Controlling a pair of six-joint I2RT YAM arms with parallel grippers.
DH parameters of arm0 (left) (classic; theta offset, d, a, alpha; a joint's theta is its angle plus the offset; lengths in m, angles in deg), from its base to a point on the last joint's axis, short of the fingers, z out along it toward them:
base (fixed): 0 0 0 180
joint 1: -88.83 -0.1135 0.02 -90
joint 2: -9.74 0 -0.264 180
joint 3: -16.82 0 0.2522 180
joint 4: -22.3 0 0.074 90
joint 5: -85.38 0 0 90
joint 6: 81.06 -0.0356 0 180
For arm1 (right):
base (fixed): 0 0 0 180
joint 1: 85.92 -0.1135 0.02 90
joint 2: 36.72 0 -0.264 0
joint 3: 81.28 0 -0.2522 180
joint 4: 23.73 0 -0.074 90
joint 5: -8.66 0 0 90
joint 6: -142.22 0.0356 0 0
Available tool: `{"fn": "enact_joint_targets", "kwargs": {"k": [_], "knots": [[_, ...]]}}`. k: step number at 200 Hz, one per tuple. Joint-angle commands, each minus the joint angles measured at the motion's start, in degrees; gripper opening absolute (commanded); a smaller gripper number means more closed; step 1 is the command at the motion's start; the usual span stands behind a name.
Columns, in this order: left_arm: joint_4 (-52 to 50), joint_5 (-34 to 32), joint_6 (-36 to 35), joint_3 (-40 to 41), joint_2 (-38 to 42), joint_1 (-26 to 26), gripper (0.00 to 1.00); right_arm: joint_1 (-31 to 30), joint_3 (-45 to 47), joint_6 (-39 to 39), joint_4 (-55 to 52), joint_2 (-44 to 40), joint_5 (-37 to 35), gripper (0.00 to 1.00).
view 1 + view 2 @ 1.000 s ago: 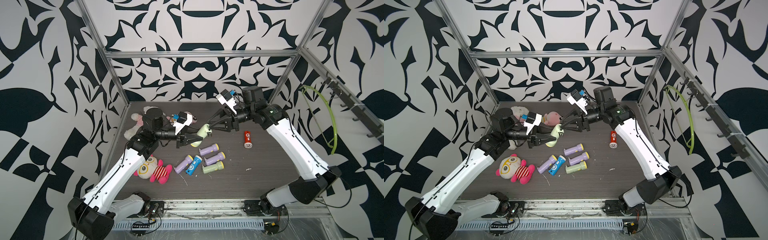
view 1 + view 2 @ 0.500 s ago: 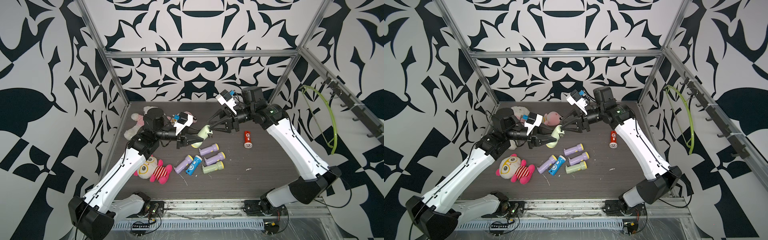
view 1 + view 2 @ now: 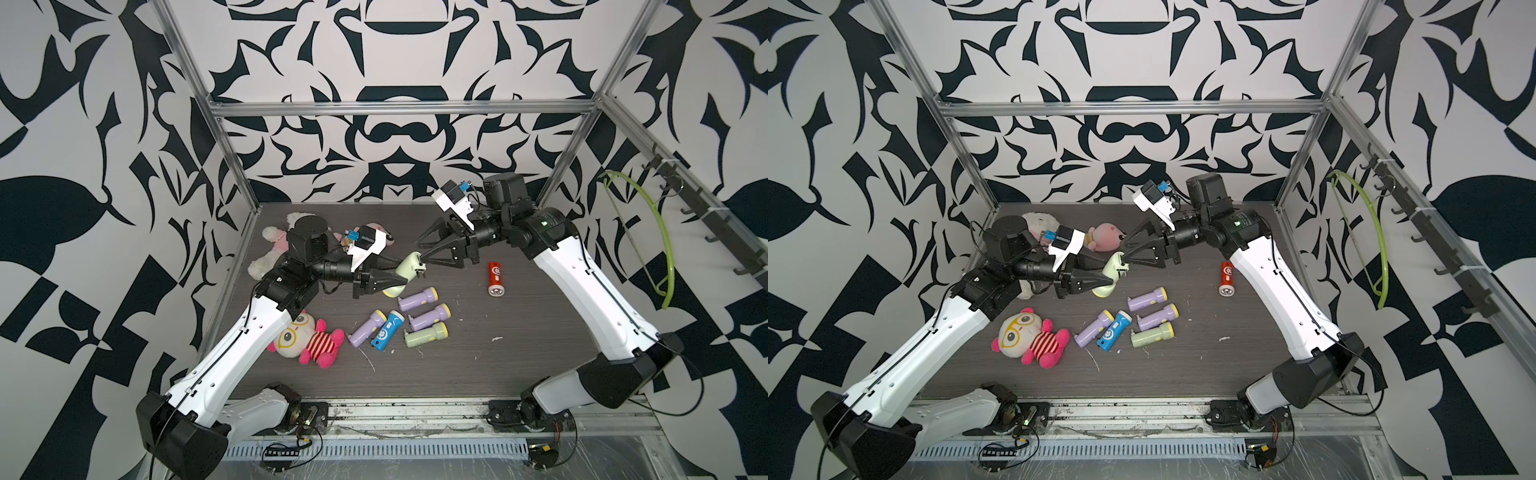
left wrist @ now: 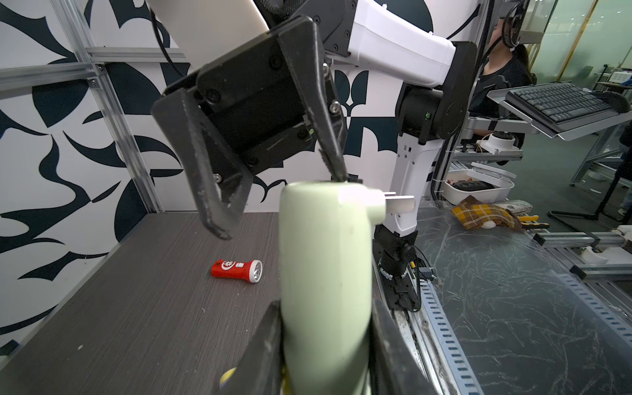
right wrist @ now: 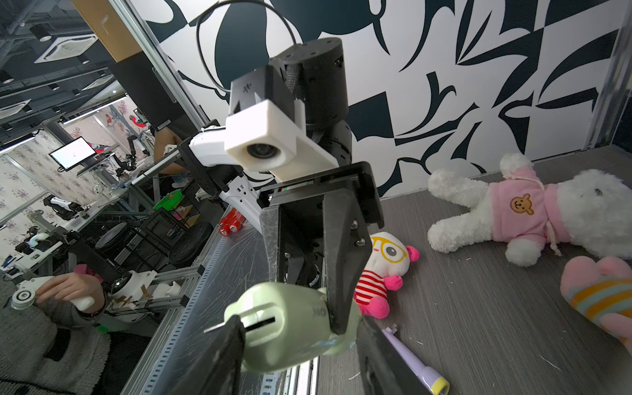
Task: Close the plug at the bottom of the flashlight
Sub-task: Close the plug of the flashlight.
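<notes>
In both top views your left gripper (image 3: 397, 277) is clamped on the pale green flashlight (image 3: 410, 266). It holds it in the air above the table (image 3: 519, 340), toward the back, with the tail end pointing at the right gripper (image 3: 419, 251). The right fingers are spread, their tips at that tail. Both arms reach in from the front corners and meet over the middle, wrists stretched toward each other. Below them five more flashlights (image 3: 1156, 316) lie in a cluster. A red flashlight (image 3: 1226, 278) lies apart, and a doll with glasses (image 3: 1030, 336) lies beside the left arm. Against a second ago little differs: arms and flashlight sit in the same spots.

In the left wrist view, the left fingers (image 4: 263, 352) pinch the flashlight's body from both sides. The plug (image 4: 362, 198) stands folded out at the tail, prongs sticking sideways. One right finger touches the tail's rim just beside the plug; the other hangs free, clear of the flashlight — jaws wide, gripping nothing.

In the right wrist view you see the tail end-on, with a dark slot (image 5: 260, 323) across it. One right finger overlaps the tail by that slot — the other stands off to the side.
</notes>
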Motion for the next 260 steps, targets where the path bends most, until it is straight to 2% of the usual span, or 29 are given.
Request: {"fn": "enact_joint_targets", "kwargs": {"k": [1, 91, 123, 199, 260], "knots": [[0.9, -0.8, 0.3, -2.7, -0.7, -0.2, 0.0, -0.9, -2.8, -1.2, -1.4, -1.5, 2.6, 0.57], [0.8, -0.3, 0.3, -2.9, -0.5, -0.2, 0.0, -1.1, -2.5, -1.7, -1.5, -1.7, 2.7, 0.58], [0.8, -0.2, 0.3, -2.9, -0.5, -0.2, 0.0, -1.1, -2.8, -1.6, -1.5, -0.9, 3.0, 0.49], [0.7, 0.0, 0.3, -2.9, -0.6, -0.2, 0.0, -1.1, -2.8, -1.7, -1.4, 0.1, 3.0, 0.41], [0.6, 0.0, 0.2, -2.8, -0.4, -0.2, 0.0, -1.1, -2.7, -2.2, -1.5, 0.3, 3.4, 0.21]]}}
